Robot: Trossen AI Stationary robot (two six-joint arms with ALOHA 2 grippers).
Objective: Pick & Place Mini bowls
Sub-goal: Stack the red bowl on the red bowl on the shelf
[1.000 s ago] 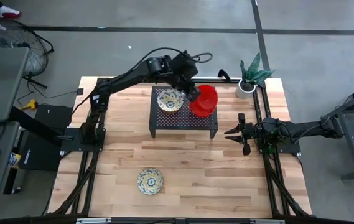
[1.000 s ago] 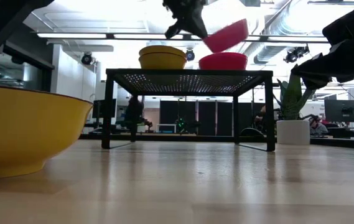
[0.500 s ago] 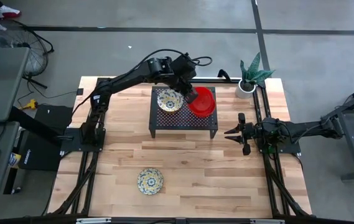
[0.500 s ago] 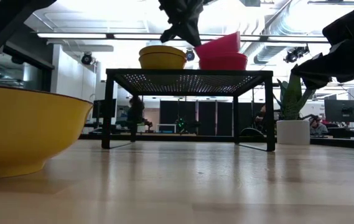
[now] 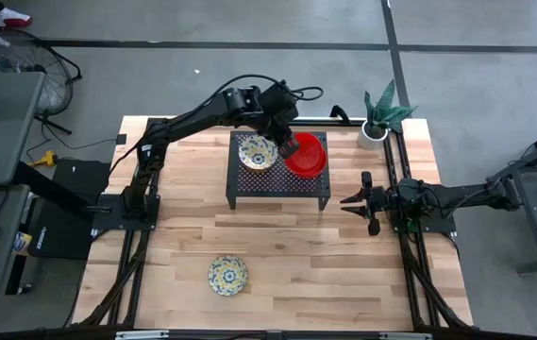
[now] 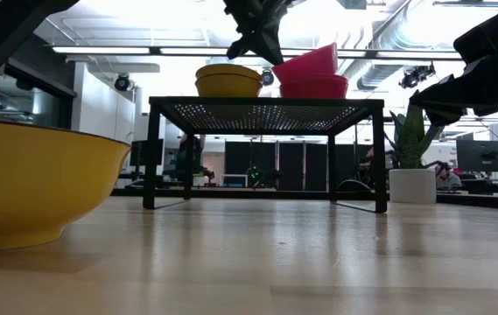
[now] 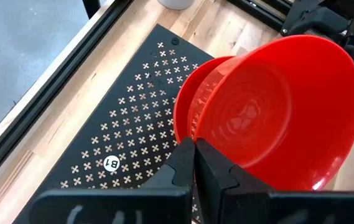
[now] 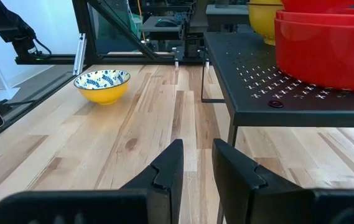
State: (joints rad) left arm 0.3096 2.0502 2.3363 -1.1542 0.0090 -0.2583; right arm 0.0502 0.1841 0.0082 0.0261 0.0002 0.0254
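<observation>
My left gripper (image 5: 290,144) is over the black perforated stand (image 5: 249,184) and is shut on a glossy red mini bowl (image 7: 276,106). That bowl sits tilted in another red bowl (image 6: 315,87) on the stand. A stack of cream floral bowls (image 5: 258,152) stands next to it on the stand. One more floral bowl (image 5: 227,274) rests on the table near the front edge. My right gripper (image 5: 347,200) waits open and empty at the stand's right side, above the table. My left gripper pinches the upper red bowl's rim (image 7: 196,138) between its two fingers, on the side facing the floral stack. The fingers come from above, slanting down. The bowl is tilted, its held side lower (image 6: 282,66), its underside resting in the red bowl below.
A white plant pot (image 5: 373,132) stands at the table's far right corner. The floral bowl on the table also shows in the right wrist view (image 8: 102,84). Bare wood lies between the stand and the near edge.
My left gripper has gone down with the red bowl, which hung steeply tilted above the stand and now rests at a slighter tilt in the red bowl below. In the last half second it has kept almost still.
</observation>
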